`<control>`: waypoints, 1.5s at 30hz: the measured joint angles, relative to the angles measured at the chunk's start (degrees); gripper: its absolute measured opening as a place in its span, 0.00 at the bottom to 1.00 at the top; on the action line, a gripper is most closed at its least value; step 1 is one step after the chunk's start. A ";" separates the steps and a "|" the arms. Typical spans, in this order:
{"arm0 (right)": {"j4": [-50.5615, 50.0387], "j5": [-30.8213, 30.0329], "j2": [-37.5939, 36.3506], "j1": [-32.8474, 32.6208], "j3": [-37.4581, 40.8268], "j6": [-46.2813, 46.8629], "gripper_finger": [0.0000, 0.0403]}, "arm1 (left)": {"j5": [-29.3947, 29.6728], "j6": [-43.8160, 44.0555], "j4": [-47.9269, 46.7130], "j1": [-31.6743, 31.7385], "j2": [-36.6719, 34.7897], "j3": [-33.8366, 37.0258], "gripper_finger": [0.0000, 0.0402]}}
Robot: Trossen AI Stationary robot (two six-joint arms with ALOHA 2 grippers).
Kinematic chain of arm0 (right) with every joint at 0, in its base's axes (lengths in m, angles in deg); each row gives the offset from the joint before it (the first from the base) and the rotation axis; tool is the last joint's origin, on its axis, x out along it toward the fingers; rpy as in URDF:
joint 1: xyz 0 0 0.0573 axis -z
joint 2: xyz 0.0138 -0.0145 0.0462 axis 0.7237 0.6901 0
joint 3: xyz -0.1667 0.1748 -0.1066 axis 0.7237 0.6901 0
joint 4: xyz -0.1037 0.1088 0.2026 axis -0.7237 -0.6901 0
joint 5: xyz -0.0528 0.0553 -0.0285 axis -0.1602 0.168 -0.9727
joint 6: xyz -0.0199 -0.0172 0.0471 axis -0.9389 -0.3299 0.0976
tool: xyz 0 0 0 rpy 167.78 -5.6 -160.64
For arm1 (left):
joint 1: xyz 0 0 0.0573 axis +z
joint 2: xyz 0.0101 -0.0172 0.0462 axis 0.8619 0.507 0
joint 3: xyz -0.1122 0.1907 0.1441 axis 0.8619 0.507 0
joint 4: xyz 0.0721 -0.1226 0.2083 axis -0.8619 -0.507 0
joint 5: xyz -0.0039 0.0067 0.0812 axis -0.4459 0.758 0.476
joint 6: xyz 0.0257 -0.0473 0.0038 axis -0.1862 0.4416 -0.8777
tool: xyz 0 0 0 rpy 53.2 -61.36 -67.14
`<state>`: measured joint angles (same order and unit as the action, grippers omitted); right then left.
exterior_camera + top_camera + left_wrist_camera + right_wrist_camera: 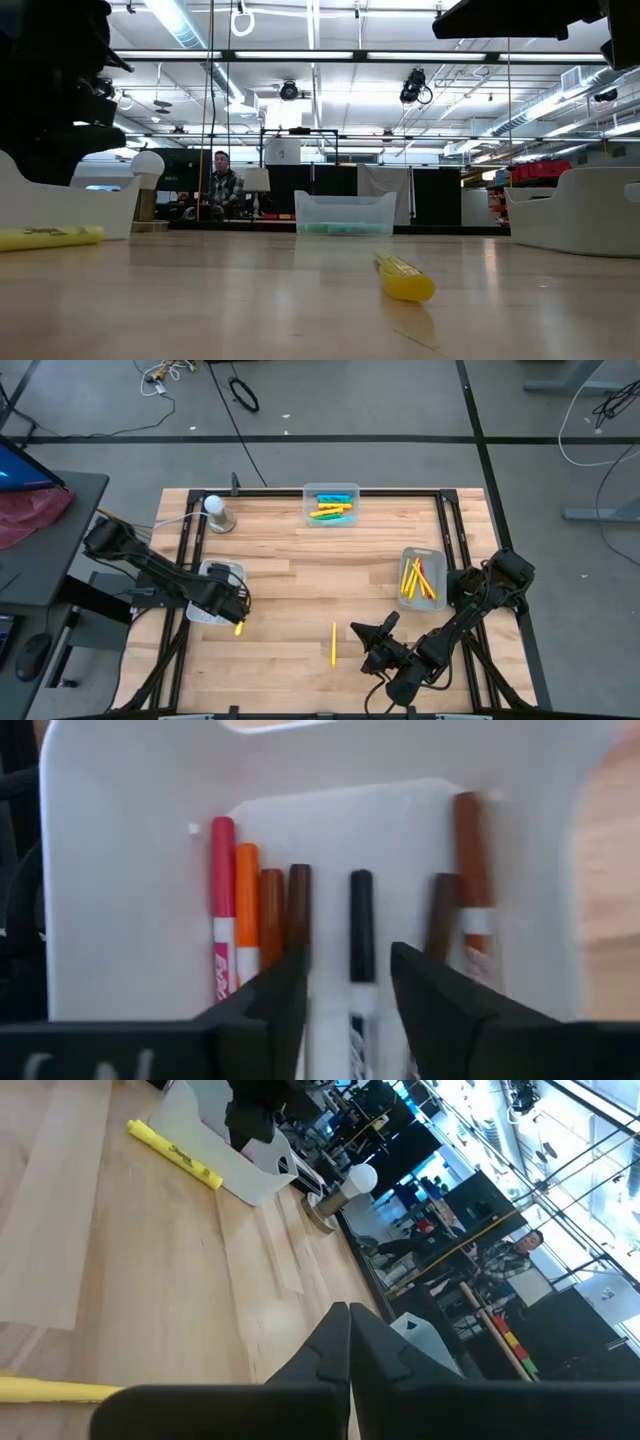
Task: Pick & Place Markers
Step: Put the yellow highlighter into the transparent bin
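Note:
My left gripper (pixel 348 970) points down into a white bin (pixel 212 600) at the table's left and is open. Several thin markers lie side by side on the bin's floor: pink (pixel 222 880), orange (pixel 247 900), brown ones (pixel 298 905) and a black-capped one (pixel 361 925). The black-capped one lies between my fingers, which stand on either side of it. One yellow marker (pixel 239 627) lies on the table beside that bin, and another (pixel 333 645) lies mid-table near the front. Just right of that one, my right gripper (pixel 362 632) hovers shut and holds nothing.
A clear bin (pixel 331 503) at the far edge holds blue, green and yellow markers. A bin (pixel 422 578) at the right holds slim yellow and red ones. A white ball on a round base (pixel 218 512) stands far left. Bare wood lies between the bins.

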<state>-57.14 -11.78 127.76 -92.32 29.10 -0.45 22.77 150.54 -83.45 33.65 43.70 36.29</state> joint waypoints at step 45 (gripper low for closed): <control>1.03 3.06 0.02 2.16 0.02 2.92 0.00 | -1.49 -10.29 -6.57 -4.14 31.35 -27.92 0.01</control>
<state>-56.11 -8.72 127.78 -90.16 29.12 2.48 21.28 140.25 -90.02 29.50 75.05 8.37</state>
